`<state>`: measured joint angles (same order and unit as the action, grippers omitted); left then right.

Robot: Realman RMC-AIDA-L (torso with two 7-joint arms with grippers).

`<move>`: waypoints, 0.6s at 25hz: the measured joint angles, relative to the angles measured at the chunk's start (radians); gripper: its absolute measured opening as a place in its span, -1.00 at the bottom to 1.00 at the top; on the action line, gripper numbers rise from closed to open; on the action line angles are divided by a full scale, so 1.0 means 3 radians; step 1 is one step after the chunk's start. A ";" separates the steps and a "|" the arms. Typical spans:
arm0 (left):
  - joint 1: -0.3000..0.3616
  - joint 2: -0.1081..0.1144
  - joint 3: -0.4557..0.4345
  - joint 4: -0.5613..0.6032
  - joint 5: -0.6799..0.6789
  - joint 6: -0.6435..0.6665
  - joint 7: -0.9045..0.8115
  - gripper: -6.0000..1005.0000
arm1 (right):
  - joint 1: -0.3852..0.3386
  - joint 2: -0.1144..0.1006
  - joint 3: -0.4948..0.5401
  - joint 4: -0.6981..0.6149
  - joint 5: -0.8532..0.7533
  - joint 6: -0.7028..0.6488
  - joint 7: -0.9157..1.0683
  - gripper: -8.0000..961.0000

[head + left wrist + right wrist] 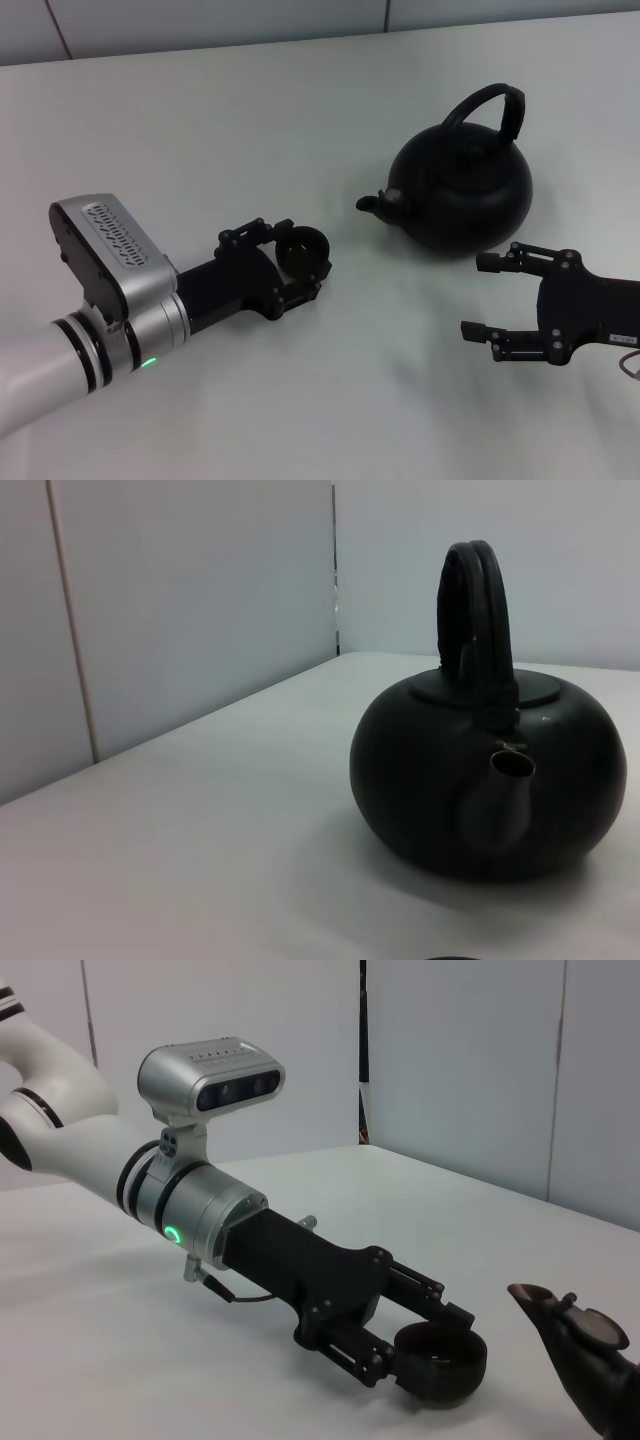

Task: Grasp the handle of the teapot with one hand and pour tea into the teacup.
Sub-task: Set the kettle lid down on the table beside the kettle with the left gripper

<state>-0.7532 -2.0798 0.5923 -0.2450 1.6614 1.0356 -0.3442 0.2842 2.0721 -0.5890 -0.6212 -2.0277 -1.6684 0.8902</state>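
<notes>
Pinching the teacup (302, 252) to steady it near the spout, the left tool (296, 262) waits; the right tool (492, 297), spread, hovers beside the teapot (460, 190) on the desk (250, 120), below its handle (490, 105).

In the left wrist view only a thin dark sliver of the small round black teacup (455, 958) peeks in at the edge, and that arm's own fingers do not show. In the right wrist view the big round matte-black teapot (600, 1370) is cut off, so only its short stubby spout (540, 1305) and a bit of its side show beyond the left gripper (425, 1345). In the head view the right gripper (495, 298) shows, but its arm runs out of the picture.
</notes>
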 joint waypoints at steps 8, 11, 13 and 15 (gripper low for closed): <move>0.0000 0.0000 -0.0041 -0.0021 0.0005 -0.0039 0.0001 0.55 | 0.0004 0.0000 0.0000 0.0000 0.0000 -0.0008 -0.0002 0.61; -0.0004 0.0000 -0.0128 -0.0050 0.0062 -0.0108 0.0002 0.57 | 0.0004 0.0000 0.0000 0.0000 0.0000 -0.0012 -0.0002 0.60; 0.0002 0.0000 -0.0259 -0.0052 0.0183 -0.0101 0.0002 0.57 | 0.0004 0.0000 0.0000 0.0000 0.0000 -0.0012 -0.0002 0.60; 0.0022 0.0000 -0.0339 -0.0052 0.0261 -0.0060 0.0002 0.58 | 0.0004 0.0000 0.0000 0.0000 0.0000 -0.0012 -0.0002 0.60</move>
<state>-0.7467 -2.0797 0.4905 -0.2607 1.7396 1.0176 -0.3436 0.2853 2.0720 -0.5890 -0.6212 -2.0278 -1.6721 0.8896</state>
